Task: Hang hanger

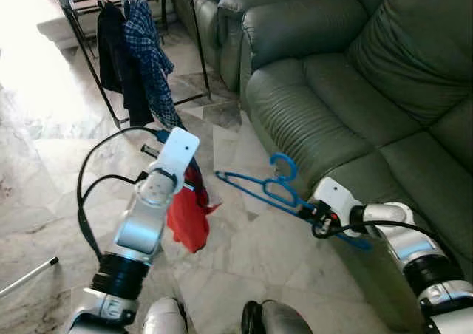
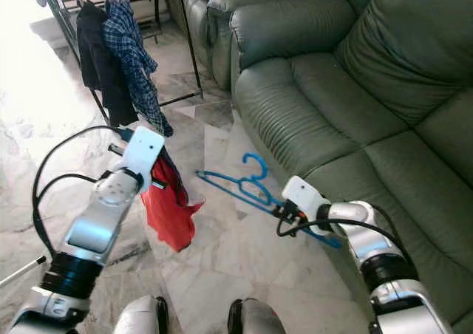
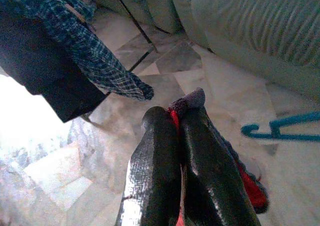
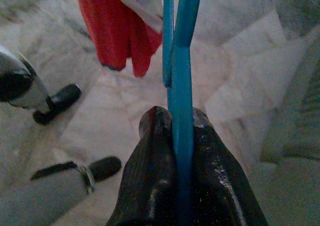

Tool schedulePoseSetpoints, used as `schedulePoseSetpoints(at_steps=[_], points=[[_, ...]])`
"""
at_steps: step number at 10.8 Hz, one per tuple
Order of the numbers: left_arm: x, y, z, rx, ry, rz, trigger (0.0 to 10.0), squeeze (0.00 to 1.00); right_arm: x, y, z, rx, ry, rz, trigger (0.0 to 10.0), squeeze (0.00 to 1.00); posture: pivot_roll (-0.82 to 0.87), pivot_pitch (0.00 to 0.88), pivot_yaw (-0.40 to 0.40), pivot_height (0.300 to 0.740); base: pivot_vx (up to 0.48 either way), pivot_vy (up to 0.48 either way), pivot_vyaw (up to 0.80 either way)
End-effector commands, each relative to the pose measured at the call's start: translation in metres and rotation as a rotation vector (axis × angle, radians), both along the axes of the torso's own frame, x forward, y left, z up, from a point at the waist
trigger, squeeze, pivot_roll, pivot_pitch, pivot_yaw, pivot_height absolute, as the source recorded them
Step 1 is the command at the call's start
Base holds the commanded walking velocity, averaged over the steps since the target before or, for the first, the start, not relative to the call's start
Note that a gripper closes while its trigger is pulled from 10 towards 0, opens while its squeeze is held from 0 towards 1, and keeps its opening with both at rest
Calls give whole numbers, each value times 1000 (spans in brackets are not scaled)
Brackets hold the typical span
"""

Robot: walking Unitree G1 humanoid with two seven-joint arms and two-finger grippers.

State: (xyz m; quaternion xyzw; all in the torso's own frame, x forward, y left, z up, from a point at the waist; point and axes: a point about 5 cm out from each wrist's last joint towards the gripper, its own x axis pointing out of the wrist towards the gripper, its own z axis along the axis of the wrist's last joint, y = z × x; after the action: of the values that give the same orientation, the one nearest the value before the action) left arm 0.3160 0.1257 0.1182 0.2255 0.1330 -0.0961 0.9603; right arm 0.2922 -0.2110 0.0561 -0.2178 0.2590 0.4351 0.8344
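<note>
A blue plastic hanger [image 1: 267, 187] is held out over the marble floor, hook up, with my right gripper [image 4: 175, 128] shut on its bar. My left gripper [image 3: 175, 123] is shut on a red garment [image 1: 188, 212] that hangs down from it, left of the hanger and a short gap away. In the right wrist view the blue hanger bar [image 4: 181, 61] runs out from between the fingers toward the red cloth [image 4: 120, 31]. A black clothes rack [image 1: 196, 35] stands further off at the back left, carrying a plaid shirt [image 1: 151, 60] and a dark garment [image 1: 114, 49].
A large green leather sofa [image 1: 355, 90] fills the right side, close to my right arm. My two feet [image 1: 214, 319] show at the bottom. A white stick [image 1: 26, 275] lies on the floor at the far left. Open marble floor [image 1: 44, 171] stretches toward the rack.
</note>
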Motion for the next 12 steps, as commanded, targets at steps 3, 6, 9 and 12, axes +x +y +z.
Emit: schedulePoseSetpoints(at_steps=[3, 6, 9, 12], points=[[2, 0, -2, 17, -12, 7, 10000, 0, -14, -2, 15, 81, 44, 122, 10000, 0, -30, 129, -59, 740, 0, 0, 0], [3, -1, -2, 20, -12, 11, 10000, 0, -24, -13, 17, 56, 105, 151, 10000, 0, -32, 131, -56, 740, 0, 0, 0], [2, 0, -1, 28, -16, 13, 10000, 0, -29, -6, 17, 72, 145, 197, 10000, 0, -30, 133, -56, 740, 0, 0, 0], [1, -2, 6, 24, -22, 18, 10000, 0, -24, -1, 10, 66, 122, 153, 10000, 0, -25, 138, -60, 740, 0, 0, 0]])
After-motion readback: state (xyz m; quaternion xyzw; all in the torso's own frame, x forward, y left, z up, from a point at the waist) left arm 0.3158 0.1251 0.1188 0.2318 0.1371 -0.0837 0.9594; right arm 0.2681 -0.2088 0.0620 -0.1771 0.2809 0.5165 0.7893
